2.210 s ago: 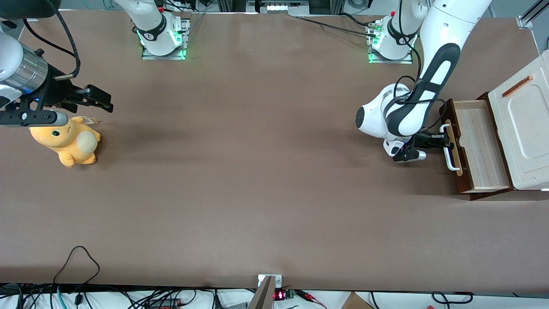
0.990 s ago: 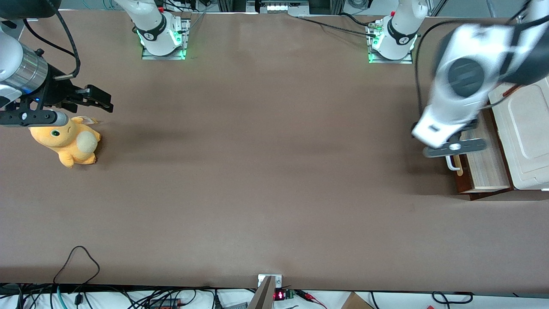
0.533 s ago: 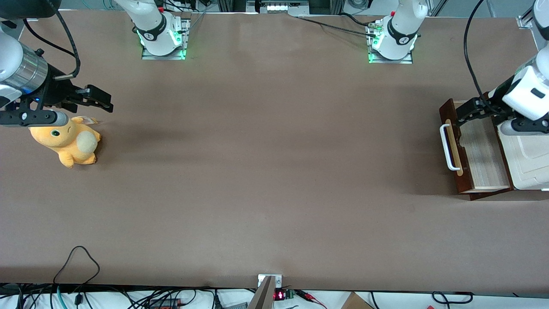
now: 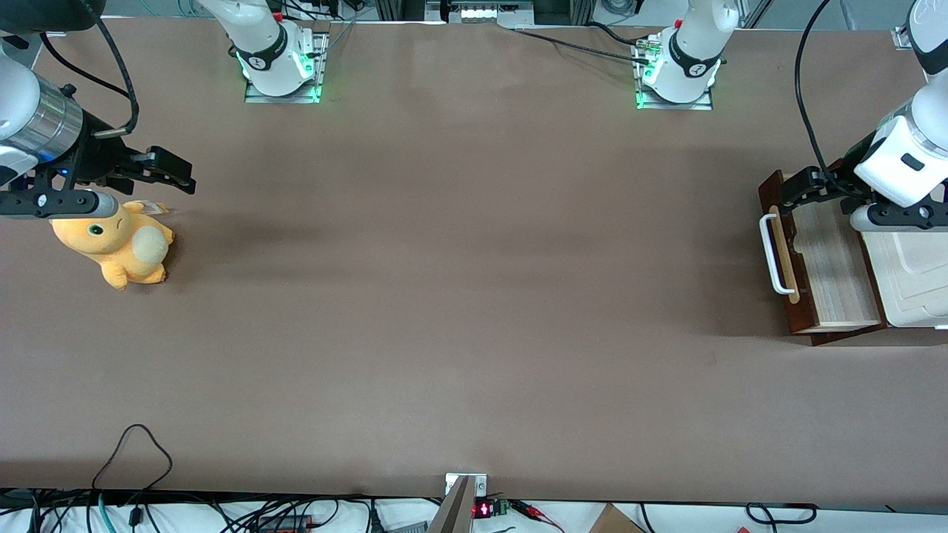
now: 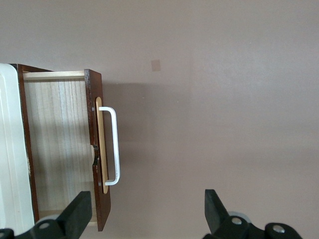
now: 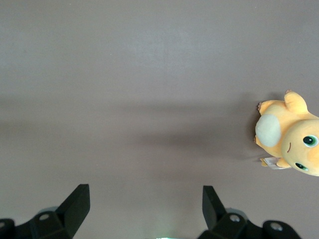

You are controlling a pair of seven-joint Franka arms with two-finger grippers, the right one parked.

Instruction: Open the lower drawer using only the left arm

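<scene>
The lower drawer (image 4: 776, 194) stands pulled out of the cabinet, its pale wood tray (image 4: 833, 259) showing. Its dark brown front carries a white bar handle (image 4: 770, 255) on a tan strip. My left arm's gripper (image 4: 796, 191) hangs open and empty above the drawer's end farther from the front camera, clear of the handle. In the left wrist view the gripper (image 5: 147, 219) has its fingers (image 5: 79, 215) wide apart, with the drawer front (image 5: 93, 94), the handle (image 5: 115, 147) and the tray (image 5: 57, 144) below. The left arm's white wrist (image 4: 900, 170) is over the cabinet.
The cream-white cabinet top (image 4: 915, 274) sits over the drawer at the working arm's end of the table. An orange plush toy (image 4: 111, 244) lies toward the parked arm's end, also seen in the right wrist view (image 6: 291, 144). Loose cables (image 4: 133, 451) lie near the table's front edge.
My gripper was at the drawer handle, then let go and swung up and away. It now hangs above the drawer, a little farther from the front camera. The drawer stays pulled out.
</scene>
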